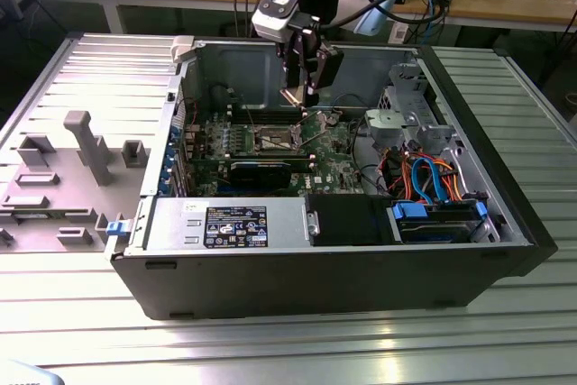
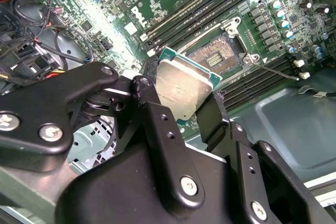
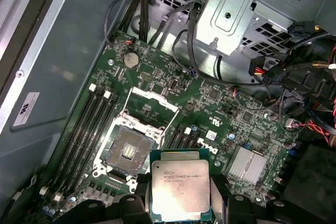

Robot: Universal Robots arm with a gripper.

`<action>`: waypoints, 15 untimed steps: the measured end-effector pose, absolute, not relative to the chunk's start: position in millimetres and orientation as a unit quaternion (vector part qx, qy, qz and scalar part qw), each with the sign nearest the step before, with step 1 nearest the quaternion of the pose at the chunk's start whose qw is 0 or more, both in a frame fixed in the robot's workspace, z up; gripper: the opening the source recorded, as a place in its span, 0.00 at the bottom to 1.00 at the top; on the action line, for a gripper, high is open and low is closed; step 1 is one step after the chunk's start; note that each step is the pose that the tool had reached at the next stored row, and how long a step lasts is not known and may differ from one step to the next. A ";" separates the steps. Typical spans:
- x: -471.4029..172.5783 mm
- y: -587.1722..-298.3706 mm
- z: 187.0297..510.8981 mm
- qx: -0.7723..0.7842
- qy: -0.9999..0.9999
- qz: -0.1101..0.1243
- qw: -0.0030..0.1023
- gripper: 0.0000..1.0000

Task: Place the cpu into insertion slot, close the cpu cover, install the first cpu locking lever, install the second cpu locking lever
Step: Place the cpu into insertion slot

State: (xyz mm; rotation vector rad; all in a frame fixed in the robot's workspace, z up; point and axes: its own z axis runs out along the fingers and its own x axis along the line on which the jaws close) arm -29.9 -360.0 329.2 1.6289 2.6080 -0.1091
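Above the green motherboard [image 3: 220,109] inside the open computer case [image 1: 315,288], the hand [image 2: 179,95] pinches the cpu [image 3: 180,183] by two opposite edges, likely to spare its contacts, near the bare insertion slot [image 3: 127,150], whose cpu cover [image 3: 153,96] stands flipped back to leave the socket free.

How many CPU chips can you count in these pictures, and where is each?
1. The cpu is gripped between the fingers, held above the board, clear of the empty slot.
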 end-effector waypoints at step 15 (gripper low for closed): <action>-29.9 -360.0 329.0 0.542 0.838 -0.044 0.037 0.55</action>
